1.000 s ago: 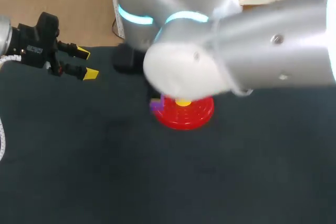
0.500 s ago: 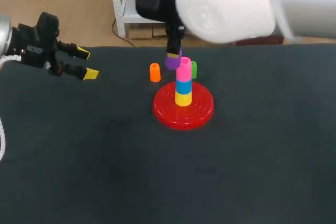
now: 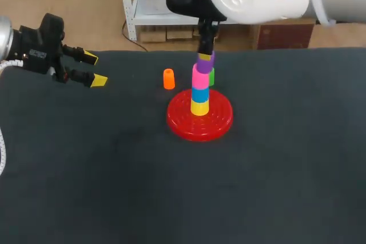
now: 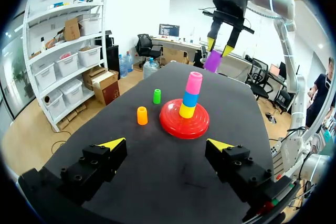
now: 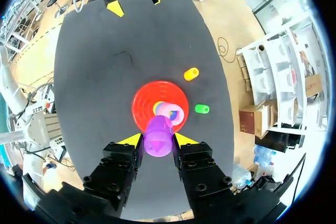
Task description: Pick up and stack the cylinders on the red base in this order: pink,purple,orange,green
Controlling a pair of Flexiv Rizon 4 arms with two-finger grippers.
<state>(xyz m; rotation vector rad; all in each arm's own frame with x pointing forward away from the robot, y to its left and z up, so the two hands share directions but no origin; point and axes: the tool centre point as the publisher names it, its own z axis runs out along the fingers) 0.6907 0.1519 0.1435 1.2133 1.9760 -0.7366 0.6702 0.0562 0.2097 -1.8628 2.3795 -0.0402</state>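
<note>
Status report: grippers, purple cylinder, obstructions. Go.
Right gripper shut on purple cylinder, hanging above and beside pink cylinder, not seated. Left gripper open, empty. Orange cylinder, green cylinder on table beyond red base, path clear.

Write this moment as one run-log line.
right gripper: shut on purple, near stack top | left gripper: open | orange, green: on table

A dark grey table [image 3: 103, 187] lies under the scene; its covering looks matte, cloth-like.
</note>
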